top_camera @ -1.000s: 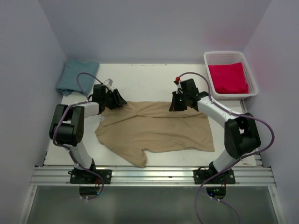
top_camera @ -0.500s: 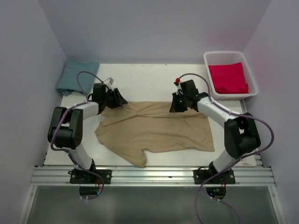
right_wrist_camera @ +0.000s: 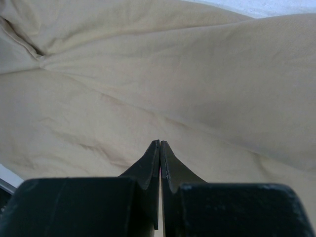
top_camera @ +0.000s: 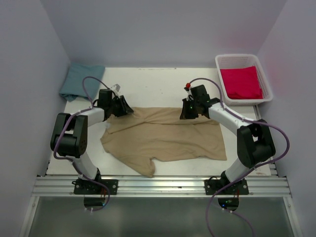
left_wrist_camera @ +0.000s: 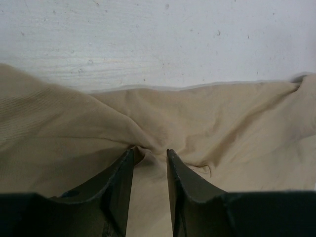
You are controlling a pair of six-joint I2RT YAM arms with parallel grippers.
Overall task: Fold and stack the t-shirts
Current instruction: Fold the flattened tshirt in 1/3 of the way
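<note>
Bare table strip far centre, teal t-shirt heaped far left, white basket far right, left gripper and right gripper low over tan t-shirt mid-table, walls left, right, far.

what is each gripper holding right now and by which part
Right gripper looks shut and empty above the tan t-shirt near its far edge. Left gripper holds nothing yet: jaws apart, straddling a cloth ridge at the far left edge.

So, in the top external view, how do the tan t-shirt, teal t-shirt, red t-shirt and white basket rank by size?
1. tan t-shirt
2. white basket
3. red t-shirt and teal t-shirt: about alike, not ranked.
</note>
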